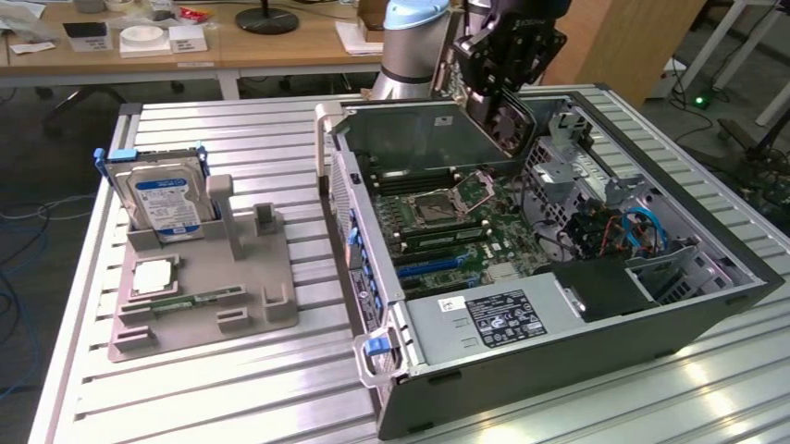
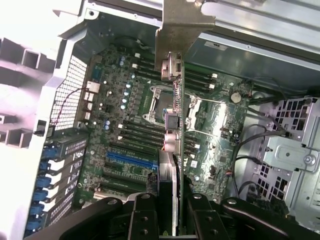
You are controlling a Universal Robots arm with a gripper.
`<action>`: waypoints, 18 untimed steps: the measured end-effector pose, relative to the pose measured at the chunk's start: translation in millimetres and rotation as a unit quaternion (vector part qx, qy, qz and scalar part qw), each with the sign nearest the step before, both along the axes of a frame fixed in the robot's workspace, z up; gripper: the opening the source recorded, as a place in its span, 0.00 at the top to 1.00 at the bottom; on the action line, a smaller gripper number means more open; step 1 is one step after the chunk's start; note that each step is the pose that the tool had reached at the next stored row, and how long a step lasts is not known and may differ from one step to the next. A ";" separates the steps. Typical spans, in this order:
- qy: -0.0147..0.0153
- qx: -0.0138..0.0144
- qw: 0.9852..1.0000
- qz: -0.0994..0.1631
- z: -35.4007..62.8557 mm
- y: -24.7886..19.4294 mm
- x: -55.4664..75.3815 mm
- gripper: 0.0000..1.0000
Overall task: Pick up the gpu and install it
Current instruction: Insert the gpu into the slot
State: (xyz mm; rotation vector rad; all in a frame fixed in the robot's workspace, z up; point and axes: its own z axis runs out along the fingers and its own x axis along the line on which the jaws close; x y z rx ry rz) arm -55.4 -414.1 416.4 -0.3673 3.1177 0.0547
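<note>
Currently the gripper (image 2: pixel 170 202) has its jaws partly closed and clamped on the gpu (image 2: pixel 172 130). They pinch the card by both faces, one finger on each.

- **Card position:** it hangs edge-on below the fingers, with its silver bracket (image 2: pixel 183 30) at the far end.
- **Height:** in the exterior view the gpu (image 1: pixel 509 120) is in the air above the open computer case (image 1: pixel 531 379), clear of the motherboard (image 1: pixel 450 217).
- **Alignment:** in the wrist view the card's edge runs across the processor socket (image 2: pixel 157 102), not along the blue expansion slot (image 2: pixel 131 158).
- **Parts holder (image 1: pixel 247 314):** the hard drive (image 1: pixel 166 199) and memory stick (image 1: pixel 188 301) sit well apart from the case.

Assessment: pickup complete; card carried over the case; seating in a slot not yet done.
</note>
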 end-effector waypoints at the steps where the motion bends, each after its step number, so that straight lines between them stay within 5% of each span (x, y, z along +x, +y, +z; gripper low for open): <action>1: 0.000 0.000 1.000 0.003 0.0 -0.2 0.0 0.73; 18: 0.000 0.000 0.999 0.047 0.0 -1.4 0.0 0.73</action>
